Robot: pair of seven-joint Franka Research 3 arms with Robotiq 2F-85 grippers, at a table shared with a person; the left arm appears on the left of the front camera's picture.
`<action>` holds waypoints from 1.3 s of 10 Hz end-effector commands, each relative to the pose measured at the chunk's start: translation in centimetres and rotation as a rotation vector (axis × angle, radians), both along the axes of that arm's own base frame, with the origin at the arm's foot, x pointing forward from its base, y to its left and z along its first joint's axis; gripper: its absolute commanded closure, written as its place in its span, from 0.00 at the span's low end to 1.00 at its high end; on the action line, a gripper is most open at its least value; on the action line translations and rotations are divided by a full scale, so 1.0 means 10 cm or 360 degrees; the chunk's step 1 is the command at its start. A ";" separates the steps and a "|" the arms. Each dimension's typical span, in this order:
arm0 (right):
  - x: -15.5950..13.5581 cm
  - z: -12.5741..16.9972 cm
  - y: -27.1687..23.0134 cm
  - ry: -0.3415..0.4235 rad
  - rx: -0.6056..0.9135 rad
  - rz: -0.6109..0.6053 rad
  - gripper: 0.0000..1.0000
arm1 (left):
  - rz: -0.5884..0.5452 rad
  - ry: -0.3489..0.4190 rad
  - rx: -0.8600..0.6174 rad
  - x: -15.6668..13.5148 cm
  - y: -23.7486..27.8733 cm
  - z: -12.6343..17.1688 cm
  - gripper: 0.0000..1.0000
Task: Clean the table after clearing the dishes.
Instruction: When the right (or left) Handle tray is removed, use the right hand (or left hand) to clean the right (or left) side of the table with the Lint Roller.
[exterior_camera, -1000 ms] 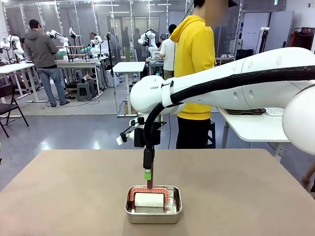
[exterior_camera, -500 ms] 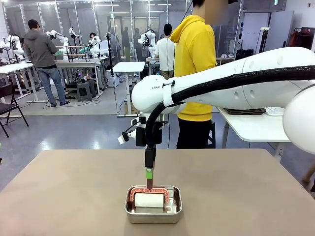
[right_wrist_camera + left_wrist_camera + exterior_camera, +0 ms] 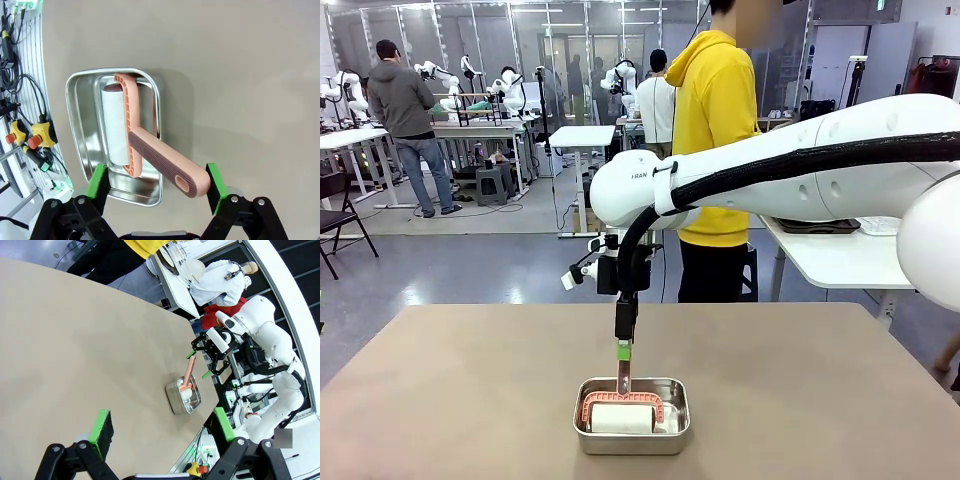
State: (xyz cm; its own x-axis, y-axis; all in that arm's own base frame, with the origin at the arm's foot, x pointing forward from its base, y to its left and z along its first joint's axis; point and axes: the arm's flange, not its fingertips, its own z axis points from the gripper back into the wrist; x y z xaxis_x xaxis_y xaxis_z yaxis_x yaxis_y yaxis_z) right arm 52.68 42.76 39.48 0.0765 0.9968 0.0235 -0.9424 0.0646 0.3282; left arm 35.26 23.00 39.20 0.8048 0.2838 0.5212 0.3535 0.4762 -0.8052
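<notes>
The taupe table (image 3: 470, 400) carries a small steel pan (image 3: 632, 440) near its front middle. In the pan lies a roller with a white roll (image 3: 114, 125) and a salmon ribbed handle (image 3: 160, 162) that sticks up out of it. My right gripper (image 3: 623, 352) hangs straight down over the pan. Its green pads stand on either side of the handle's end, jaws still apart, the left pad clear of it. My left gripper (image 3: 162, 432) is open over bare tabletop, far from the pan (image 3: 184, 396). The dishes are on the white table behind.
A person in a yellow hoodie (image 3: 717, 130) stands at the table's far edge, hands out of sight. A white table (image 3: 830, 255) stands behind on the right. Other people work at tables farther back.
The roller's head has sunk lower into the pan and sits flatter. My right gripper stays over the handle, with its jaws drawing in a little.
</notes>
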 end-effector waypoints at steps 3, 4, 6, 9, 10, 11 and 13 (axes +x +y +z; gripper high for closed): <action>-0.07 -0.01 -0.02 -0.0017 0.0024 0.0024 0.43 | 0.0019 -0.0009 0.0004 -0.02 0.00 0.01 0.00; -0.06 -0.01 -0.04 0.0005 0.0049 0.0013 0.50 | 0.0019 -0.0009 0.0004 -0.02 0.00 0.01 0.00; -0.04 -0.02 -0.05 0.0067 0.0128 0.0022 0.70 | 0.0019 -0.0009 0.0004 -0.02 0.00 0.01 0.00; -0.06 0.09 -0.06 0.0086 0.0138 0.0032 1.00 | 0.0019 -0.0009 0.0004 -0.02 0.00 0.01 0.00; -0.06 0.11 -0.06 0.0086 0.0134 0.0031 0.88 | 0.0019 -0.0009 0.0004 -0.02 0.00 0.01 0.00; -0.06 0.12 -0.06 0.0094 0.0128 0.0027 1.00 | 0.0019 -0.0009 0.0004 -0.02 0.00 0.01 0.00; -0.07 0.14 -0.05 0.0092 0.0115 0.0031 1.00 | 0.0019 -0.0009 0.0004 -0.02 0.00 0.01 0.00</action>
State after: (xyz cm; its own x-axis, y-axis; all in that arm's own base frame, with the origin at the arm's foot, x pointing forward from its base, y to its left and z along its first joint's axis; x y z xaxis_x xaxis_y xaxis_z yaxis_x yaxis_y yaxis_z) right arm 52.45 42.43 41.13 0.0798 0.9927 0.0905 -0.9170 0.0375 0.3972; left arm 35.26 23.00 39.20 0.8048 0.2838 0.5212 0.3535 0.4762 -0.8052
